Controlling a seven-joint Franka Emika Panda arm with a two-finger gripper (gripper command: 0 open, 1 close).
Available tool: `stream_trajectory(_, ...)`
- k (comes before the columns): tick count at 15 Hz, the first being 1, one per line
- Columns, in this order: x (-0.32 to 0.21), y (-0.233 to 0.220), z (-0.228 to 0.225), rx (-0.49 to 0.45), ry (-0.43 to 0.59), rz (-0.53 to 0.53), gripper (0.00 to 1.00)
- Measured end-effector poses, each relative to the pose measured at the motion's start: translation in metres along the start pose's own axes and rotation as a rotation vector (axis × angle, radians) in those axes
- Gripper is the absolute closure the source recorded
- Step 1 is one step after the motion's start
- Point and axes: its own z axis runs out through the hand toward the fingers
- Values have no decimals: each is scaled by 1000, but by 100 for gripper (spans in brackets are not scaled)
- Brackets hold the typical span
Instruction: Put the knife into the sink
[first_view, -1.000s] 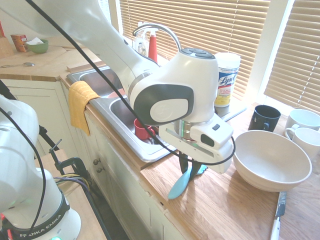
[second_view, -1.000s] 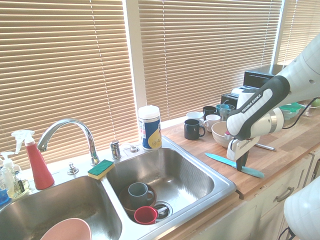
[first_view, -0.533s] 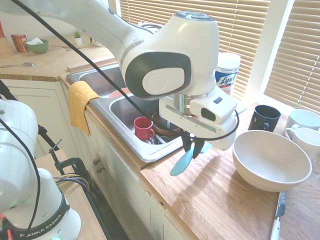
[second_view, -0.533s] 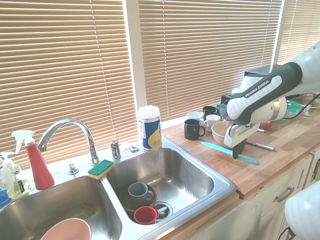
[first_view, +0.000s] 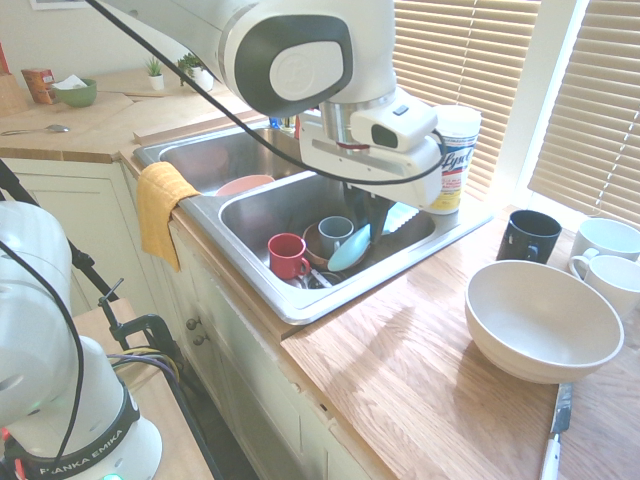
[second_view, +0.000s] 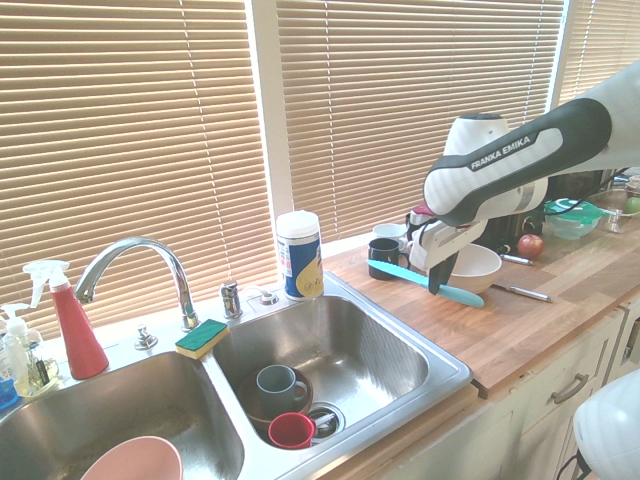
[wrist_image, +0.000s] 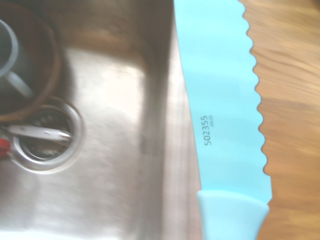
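Overhead, the gripper (second_view: 437, 284) clamps the knife (second_view: 425, 283), its blade stamped "502355", above the sink's (second_view: 440, 352) right rim beside the "Lysol" canister (second_view: 299, 255).

My arm (second_view: 500, 170): glossy white rounded shells, dark grey joint bands, white "FRANKA EMIKA" lettering, black cable draped alongside.

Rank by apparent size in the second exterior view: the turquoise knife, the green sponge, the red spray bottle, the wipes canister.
1. Knife, longest.
2. Red spray bottle and wipes canister: look alike, unranked.
3. Green sponge, smallest.
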Motion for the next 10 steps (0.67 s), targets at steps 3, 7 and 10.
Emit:
stream_trajectory(3, -41, -72, -1, -13, 26, 51, 100)
stream_trajectory(7, -82, -137, 37, -17, 44, 126, 100)
stream_trajectory(10, -101, -165, 87, -27, 36, 161, 100)
